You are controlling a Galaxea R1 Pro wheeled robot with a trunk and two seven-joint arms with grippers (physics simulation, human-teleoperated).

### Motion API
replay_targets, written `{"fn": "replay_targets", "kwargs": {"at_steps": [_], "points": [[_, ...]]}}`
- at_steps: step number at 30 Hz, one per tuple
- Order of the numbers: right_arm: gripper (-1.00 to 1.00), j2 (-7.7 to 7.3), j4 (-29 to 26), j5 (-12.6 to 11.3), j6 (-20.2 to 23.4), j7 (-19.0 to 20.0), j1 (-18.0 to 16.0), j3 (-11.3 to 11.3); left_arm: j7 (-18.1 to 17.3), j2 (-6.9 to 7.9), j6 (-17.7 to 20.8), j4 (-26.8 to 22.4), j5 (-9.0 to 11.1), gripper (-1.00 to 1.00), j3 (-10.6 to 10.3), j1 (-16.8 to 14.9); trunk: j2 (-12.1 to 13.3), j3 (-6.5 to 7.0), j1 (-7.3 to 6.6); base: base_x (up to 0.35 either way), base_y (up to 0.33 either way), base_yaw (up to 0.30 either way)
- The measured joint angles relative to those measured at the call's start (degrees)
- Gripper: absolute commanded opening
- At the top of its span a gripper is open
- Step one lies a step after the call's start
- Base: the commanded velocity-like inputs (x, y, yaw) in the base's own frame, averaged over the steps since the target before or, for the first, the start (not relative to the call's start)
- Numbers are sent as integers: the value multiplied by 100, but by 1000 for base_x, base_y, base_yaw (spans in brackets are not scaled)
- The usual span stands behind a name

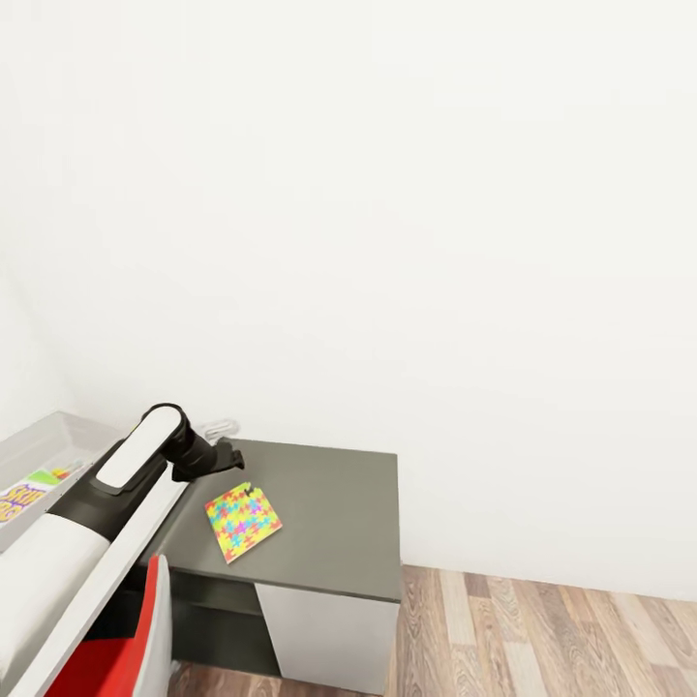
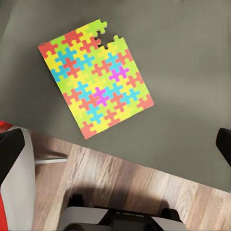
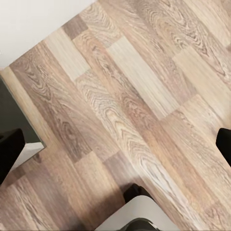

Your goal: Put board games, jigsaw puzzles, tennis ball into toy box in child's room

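Observation:
A jigsaw puzzle (image 1: 243, 523) of bright interlocking pieces lies flat on the low dark-grey part of the table (image 1: 339, 513). My left gripper (image 1: 223, 455) hovers above the table just behind it, apart from it. The left wrist view looks down on the jigsaw puzzle (image 2: 96, 77), and the left gripper (image 2: 115, 149) is open with nothing between its fingers. The toy box (image 1: 48, 431) stands on the higher light-grey desk at the far left, with a lettered board game (image 1: 15, 503) inside. My right gripper (image 3: 115, 144) is open over bare wood floor.
A red-and-white chair (image 1: 136, 629) stands close under my left arm. A white cabinet door (image 1: 324, 629) fronts the low table. Plank floor (image 1: 561, 629) stretches to the right of the table, and a white wall runs behind it.

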Motion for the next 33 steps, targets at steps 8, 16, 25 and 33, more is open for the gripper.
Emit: {"fn": "replay_targets", "kwargs": {"at_steps": [8,16,25,33], "points": [[100,-2,19,5,-76,-1,0,49,1,-1,-30,167,-13,100,-45,0,0,0,2,40,0,0],[100,0,19,6,-83,-1,0,49,1,-1,-37,238,-11,100,-46,0,0,0,0,203,0,0],[100,0,19,6,-84,-3,0,49,1,-55,-40,281,-9,100,-52,0,0,0,0,123,-6,0],[100,0,19,6,-85,-3,0,49,1,-102,-39,290,-12,100,-53,0,0,0,1,68,-29,0]]}}
